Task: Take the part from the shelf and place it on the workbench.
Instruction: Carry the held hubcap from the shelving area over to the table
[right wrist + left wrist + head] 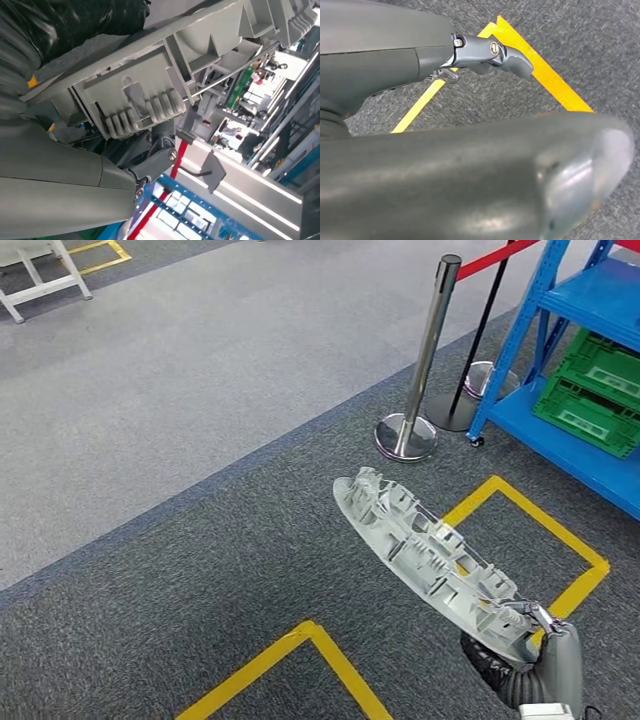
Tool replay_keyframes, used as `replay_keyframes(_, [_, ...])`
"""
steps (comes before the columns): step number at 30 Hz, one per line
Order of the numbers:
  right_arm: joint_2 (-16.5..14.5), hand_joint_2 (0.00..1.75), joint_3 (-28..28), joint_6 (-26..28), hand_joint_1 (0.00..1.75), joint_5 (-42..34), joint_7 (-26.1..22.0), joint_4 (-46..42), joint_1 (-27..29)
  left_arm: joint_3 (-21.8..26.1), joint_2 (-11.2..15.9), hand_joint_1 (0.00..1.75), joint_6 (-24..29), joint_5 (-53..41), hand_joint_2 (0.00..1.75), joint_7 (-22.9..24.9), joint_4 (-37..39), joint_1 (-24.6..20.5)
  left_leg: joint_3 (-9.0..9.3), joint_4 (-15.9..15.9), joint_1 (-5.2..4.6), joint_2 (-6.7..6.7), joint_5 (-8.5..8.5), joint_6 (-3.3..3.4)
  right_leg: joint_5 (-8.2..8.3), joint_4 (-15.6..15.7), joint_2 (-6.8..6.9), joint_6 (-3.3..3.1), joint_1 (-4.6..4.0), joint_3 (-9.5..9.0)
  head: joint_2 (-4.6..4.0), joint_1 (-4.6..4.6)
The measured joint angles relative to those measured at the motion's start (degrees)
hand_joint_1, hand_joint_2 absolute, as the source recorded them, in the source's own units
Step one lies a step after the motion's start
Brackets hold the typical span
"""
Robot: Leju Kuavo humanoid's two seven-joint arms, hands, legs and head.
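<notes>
Part: a long grey moulded part point(430, 555) with ribs and clips on its upper face, held up over the floor by one end, the free end reaching away to the upper left.
Right hand: the right hand point(540, 665) grips the near end of the part; in the right wrist view its fingers point(156, 160) curl under the ribbed underside and press against it.
Left hand: the left hand point(478, 150) hangs over the carpet, fingers point(490, 52) stretched out and holding nothing; probably apart, though the close view blurs them.
Floor: dark grey carpet point(226, 570) marked with yellow tape lines point(528, 515), a paler band farther off.
Shelf: a blue shelf point(581, 370) at the right with green crates point(600, 390) on it.
Barrier: a chrome post point(423, 360) with a red belt point(498, 257), just beside the shelf.
</notes>
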State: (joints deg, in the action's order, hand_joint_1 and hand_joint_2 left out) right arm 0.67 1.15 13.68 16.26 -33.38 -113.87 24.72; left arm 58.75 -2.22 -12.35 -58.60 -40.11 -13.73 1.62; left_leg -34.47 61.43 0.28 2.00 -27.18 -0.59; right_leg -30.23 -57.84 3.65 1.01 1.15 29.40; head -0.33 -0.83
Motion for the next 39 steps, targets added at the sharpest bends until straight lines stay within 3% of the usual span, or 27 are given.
replay_keyframes(2, [0.04,1.75,0.09,0.11,1.75,0.0,0.02,0.0,-0.05,0.0,0.02,0.0,0.01,-0.01,0.0,0.0,0.0,-0.1,1.16,-2.72,-0.51,1.01,0.14,0.7,-0.22,0.11,0.85,0.66,-0.26,-0.2,0.0,0.0])
replay_keyframes(4, [0.13,1.75,0.27,0.17,1.75,0.01,0.03,0.0,-0.14,0.0,0.03,0.0,0.03,-0.04,0.0,0.0,0.0,0.07,1.12,-3.16,-0.52,0.09,0.33,1.47,-0.44,0.32,1.42,1.36,-0.19,-0.37,0.0,0.07])
replay_keyframes(6, [0.37,1.75,0.43,0.22,1.75,-0.01,0.08,0.0,-0.23,0.0,0.02,0.0,0.03,-0.08,0.0,0.0,0.0,0.15,1.35,-3.68,-0.33,-0.77,0.6,2.31,-1.91,-1.41,-0.07,1.76,-0.02,0.36,0.0,0.26])
replay_keyframes(9, [0.65,1.75,0.68,0.3,1.75,-0.08,0.23,0.04,-0.27,0.0,-0.02,0.0,0.02,-0.16,0.0,0.0,0.0,-0.12,1.43,-3.86,-0.38,-2.19,0.66,3.09,-6.8,-11.99,-3.07,1.75,-0.01,5.56,0.0,0.85])
replay_keyframes(10, [0.75,1.75,0.74,0.31,1.75,-0.11,0.35,0.09,-0.26,0.01,-0.03,0.0,0.02,-0.22,0.0,0.0,0.0,-0.15,1.45,-3.81,-0.45,-2.77,0.63,3.17,-7.6,-15.13,-3.36,1.74,-0.03,7.32,0.0,0.96])
replay_keyframes(11, [0.86,1.75,0.77,0.31,1.75,-0.14,0.51,0.13,-0.25,0.03,-0.04,0.0,0.0,-0.32,0.0,0.0,0.0,-0.14,1.48,-3.74,-0.51,-3.36,0.58,3.2,-7.24,-16.27,-3.49,1.72,-0.03,8.23,0.0,0.96])
replay_keyframes(12, [0.96,1.75,0.78,0.32,1.75,-0.16,0.66,0.16,-0.25,0.05,-0.04,0.0,-0.02,-0.47,0.0,0.0,0.0,-0.13,1.52,-3.61,-0.53,-4.01,0.53,3.18,-5.76,-15.17,-3.58,1.68,-0.03,8.07,0.0,0.97])
replay_keyframes(14, [1.05,1.75,0.82,0.35,1.75,-0.19,0.77,0.19,-0.32,0.09,-0.09,0.0,-0.05,-0.73,0.0,0.0,0.0,-0.13,1.51,-3.18,-0.48,-5.27,0.27,2.87,-1.52,-8.11,-4.7,1.56,0.11,5.21,0.0,0.99])
replay_keyframes(15, [1.09,1.75,0.86,0.37,1.75,-0.19,0.75,0.2,-0.36,0.1,-0.09,0.0,-0.06,-0.82,0.0,0.0,0.0,-0.18,1.35,-2.77,-0.51,-5.85,0.09,2.59,-0.21,-4.61,-5.7,1.51,0.24,3.66,0.0,1.03])
replay_keyframes(17, [1.14,1.75,0.96,0.43,1.75,-0.24,0.76,0.23,-0.45,0.14,-0.08,0.0,-0.07,-0.85,0.0,0.0,0.0,-0.16,0.86,-2.35,-0.47,-6.82,0.03,1.89,0.22,-1.62,-7.08,1.3,0.28,2.11,0.0,1.07])
replay_keyframes(19, [1.21,1.75,1.0,0.48,1.75,-0.27,0.8,0.24,-0.47,0.18,-0.04,0.0,-0.09,-0.89,0.0,0.0,0.02,0.01,0.54,-2.35,-0.32,-7.74,0.26,1.26,0.35,-1.39,-6.43,0.78,0.17,1.87,0.0,1.1])
replay_keyframes(20, [1.27,1.75,1.01,0.49,1.75,-0.25,0.81,0.24,-0.5,0.19,-0.09,0.0,-0.1,-0.92,0.0,-0.01,0.03,0.09,0.39,-2.06,-0.3,-7.55,0.05,0.98,0.47,-1.19,-5.93,0.42,0.2,1.72,0.0,1.1])
replay_keyframes(22, [1.36,1.75,1.02,0.52,1.75,-0.25,0.81,0.24,-0.53,0.2,-0.12,0.0,-0.12,-0.98,0.0,-0.01,0.04,0.04,-1.06,1.2,-0.35,-5.65,-1.92,0.42,0.62,-0.74,-4.74,-0.27,0.3,1.36,0.0,0.64])
replay_keyframes(24, [1.39,1.75,1.04,0.57,1.75,-0.26,0.8,0.24,-0.53,0.21,-0.13,0.0,-0.11,-0.97,0.0,0.0,0.04,-0.16,-4.49,8.43,-0.25,-3.36,-5.33,-0.07,0.49,-0.69,-3.45,-0.69,0.08,1.22,0.0,0.15])
replay_keyframes(26, [1.42,1.75,1.09,0.56,1.75,-0.26,0.84,0.26,-0.52,0.22,-0.17,0.0,-0.12,-1.03,0.0,0.0,0.05,-0.22,-6.89,13.38,-0.09,-2.76,-6.65,-0.27,0.31,-0.71,-2.2,-0.87,-0.11,1.14,0.0,0.05])
replay_keyframes(27, [1.43,1.75,1.17,0.56,1.75,-0.26,0.86,0.27,-0.53,0.22,-0.21,0.0,-0.13,-1.08,0.0,0.0,0.05,-0.15,-6.65,12.91,-0.05,-2.71,-5.76,-0.2,0.21,-0.71,-1.66,-0.9,-0.18,1.05,0.0,0.04])
replay_keyframes(28, [1.44,1.75,1.26,0.55,1.75,-0.26,0.87,0.28,-0.53,0.22,-0.22,0.0,-0.13,-1.13,0.0,0.0,0.06,-0.07,-5.27,10.19,-0.08,-2.59,-3.97,-0.01,0.1,-0.71,-1.16,-0.89,-0.24,0.89,0.0,0.01])
replay_keyframes(30, [1.45,1.75,1.38,0.56,1.75,-0.26,0.87,0.28,-0.58,0.25,-0.16,0.0,-0.13,-1.23,0.0,0.0,0.07,-0.06,-1.38,2.51,-0.51,-1.15,-0.62,0.75,-0.22,-0.72,-0.18,-0.7,-0.45,0.54,0.0,-0.01])
replay_keyframes(32, [1.48,1.75,1.39,0.56,1.75,-0.28,0.89,0.3,-0.63,0.38,-0.07,0.0,-0.14,-1.39,0.0,0.0,0.06,-0.29,0.69,-1.88,-1.16,0.39,0.2,1.58,-0.49,-0.73,0.75,-0.2,-0.66,0.44,0.0,0.01])
replay_keyframes(34, [1.5,1.75,1.43,0.56,1.75,-0.31,0.91,0.3,-0.67,0.55,0.03,0.0,-0.21,-1.58,0.0,0.0,0.06,-0.29,0.81,-2.59,-1.46,0.11,-0.05,2.14,-0.64,-0.56,1.62,0.45,-0.68,0.25,0.0,0.02])
replay_keyframes(35, [1.52,1.75,1.46,0.55,1.75,-0.31,0.93,0.3,-0.69,0.61,0.05,0.0,-0.25,-1.67,0.0,-0.01,0.06,-0.13,1.06,-3.02,-1.38,-0.34,0.1,2.41,-0.91,-0.6,1.57,0.76,-0.6,0.11,0.0,0.08])
replay_keyframes(37, [1.67,1.75,1.51,0.55,1.75,-0.32,0.9,0.3,-0.69,0.66,0.03,0.0,-0.28,-1.77,0.0,-0.01,0.07,0.0,1.76,-4.02,-1.08,-1.2,0.48,3.06,-2.55,-2.92,-0.33,1.19,-0.5,0.98,0.0,0.22])
replay_keyframes(39, [1.8,1.75,1.6,0.55,1.75,-0.37,0.87,0.31,-0.7,0.67,-0.03,0.0,-0.28,-1.79,0.0,0.0,0.07,-0.15,2.03,-4.37,-0.91,-2.11,0.6,3.45,-5.75,-9.78,-2.78,1.34,-0.45,4.5,0.0,0.55])
